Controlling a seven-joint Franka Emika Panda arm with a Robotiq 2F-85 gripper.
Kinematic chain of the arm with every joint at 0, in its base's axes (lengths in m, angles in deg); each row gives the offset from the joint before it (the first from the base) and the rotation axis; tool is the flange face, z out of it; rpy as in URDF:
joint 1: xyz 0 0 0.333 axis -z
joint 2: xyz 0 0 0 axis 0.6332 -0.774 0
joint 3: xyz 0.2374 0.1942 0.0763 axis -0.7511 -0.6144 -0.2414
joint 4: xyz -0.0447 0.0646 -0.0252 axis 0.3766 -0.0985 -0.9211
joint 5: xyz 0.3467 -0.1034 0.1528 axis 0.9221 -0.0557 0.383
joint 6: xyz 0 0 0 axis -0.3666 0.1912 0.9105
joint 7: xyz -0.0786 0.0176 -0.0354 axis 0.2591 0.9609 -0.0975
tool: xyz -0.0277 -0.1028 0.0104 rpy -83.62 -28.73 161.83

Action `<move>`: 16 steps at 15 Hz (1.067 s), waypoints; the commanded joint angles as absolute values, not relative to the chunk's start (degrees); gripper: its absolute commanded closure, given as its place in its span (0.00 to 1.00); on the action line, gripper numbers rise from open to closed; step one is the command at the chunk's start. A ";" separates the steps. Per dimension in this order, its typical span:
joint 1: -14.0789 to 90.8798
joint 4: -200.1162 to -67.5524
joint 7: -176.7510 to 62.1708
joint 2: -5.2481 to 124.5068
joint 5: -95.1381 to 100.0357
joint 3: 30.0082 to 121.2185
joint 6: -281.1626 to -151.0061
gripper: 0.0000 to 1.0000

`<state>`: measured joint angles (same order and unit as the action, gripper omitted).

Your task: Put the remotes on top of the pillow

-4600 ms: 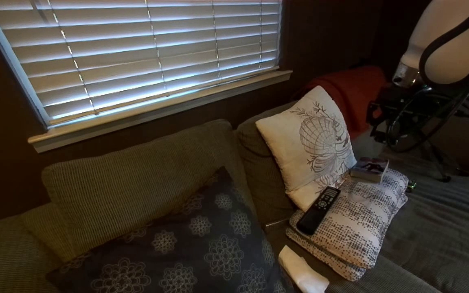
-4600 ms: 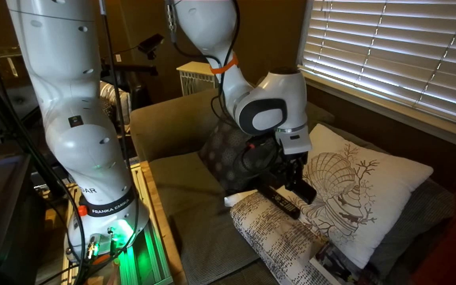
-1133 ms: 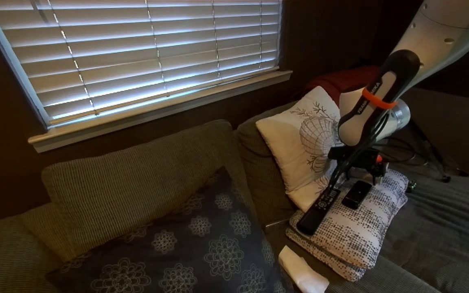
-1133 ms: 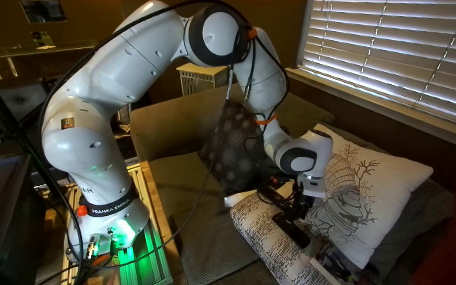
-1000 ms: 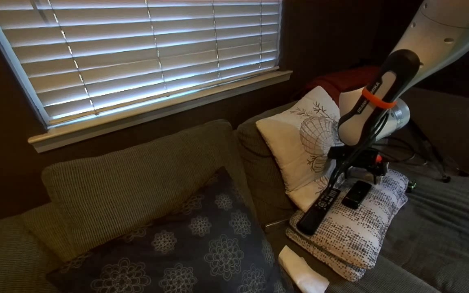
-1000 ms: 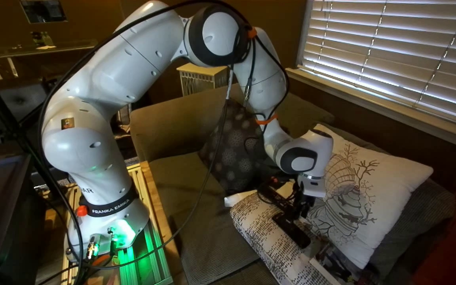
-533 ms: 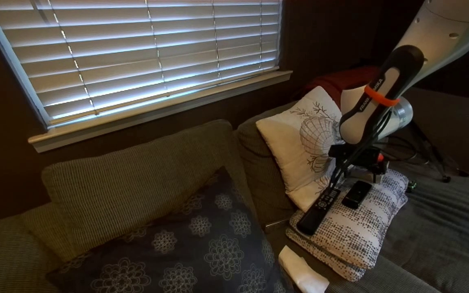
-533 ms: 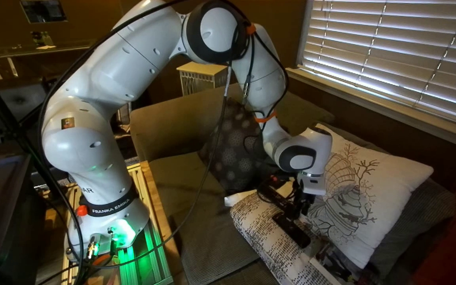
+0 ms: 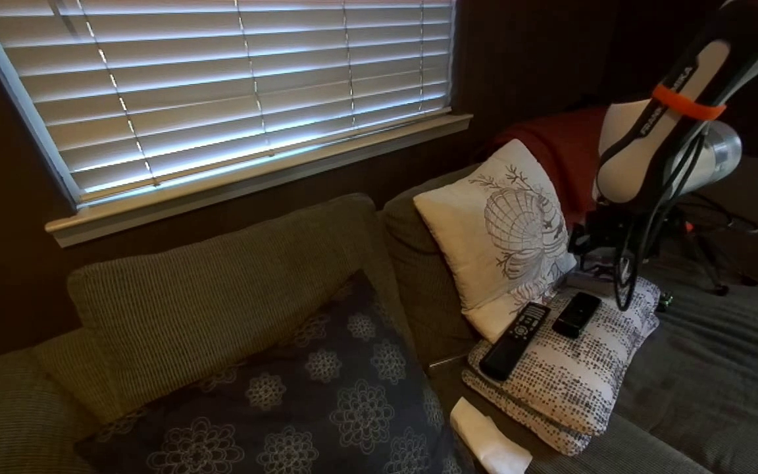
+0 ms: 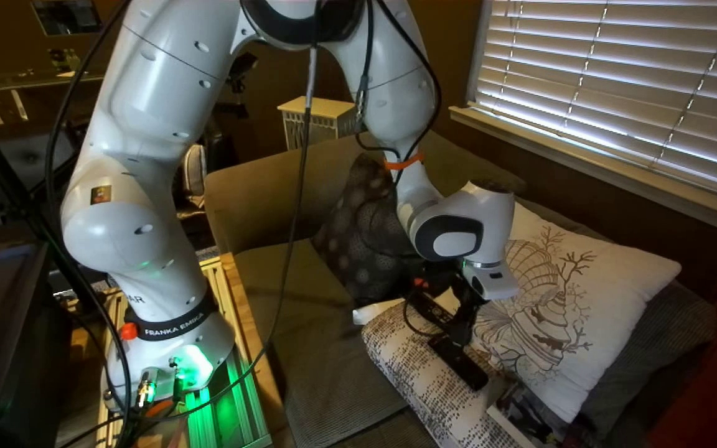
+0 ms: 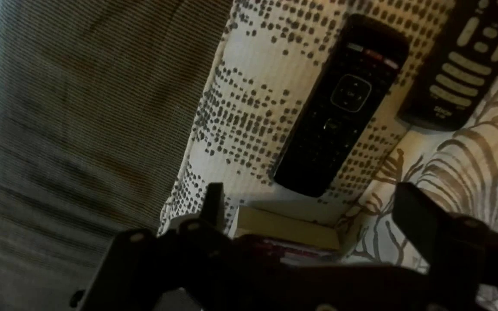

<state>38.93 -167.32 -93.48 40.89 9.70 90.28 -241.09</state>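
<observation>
Two black remotes lie flat on the grey-and-cream pillow (image 9: 580,372), visible in both exterior views. The longer remote (image 9: 516,341) rests along the side by the white shell cushion. Beside it, with a strip of pillow between them, is the shorter remote (image 9: 576,315). In the wrist view the shorter remote (image 11: 339,108) is whole, while the longer remote (image 11: 456,82) is cut off by the frame's corner. My gripper (image 11: 308,194) stands open above the pillow, its fingers wide apart and nothing held. Its fingertips are hard to make out in the exterior views.
A thick book (image 11: 285,226) lies on the pillow's end, below my gripper. The white shell cushion (image 10: 557,305) leans against the sofa back. A dark flowered cushion (image 9: 326,401) and a white cloth (image 9: 489,438) are farther along the sofa.
In the oldest frames the shorter remote was in my gripper; it now lies on the pillow, let go. Over the last half second the arm has risen and drawn back from it.
</observation>
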 commanded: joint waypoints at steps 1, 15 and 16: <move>41.03 -174.08 -81.32 51.51 7.37 89.75 -239.39 0.00; 41.71 -171.93 -61.70 66.15 -16.67 87.66 -220.88 0.00; 41.98 -172.39 -60.48 66.68 -17.56 87.16 -222.25 0.00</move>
<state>40.67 -171.23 -63.61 63.91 -13.39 89.04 -221.98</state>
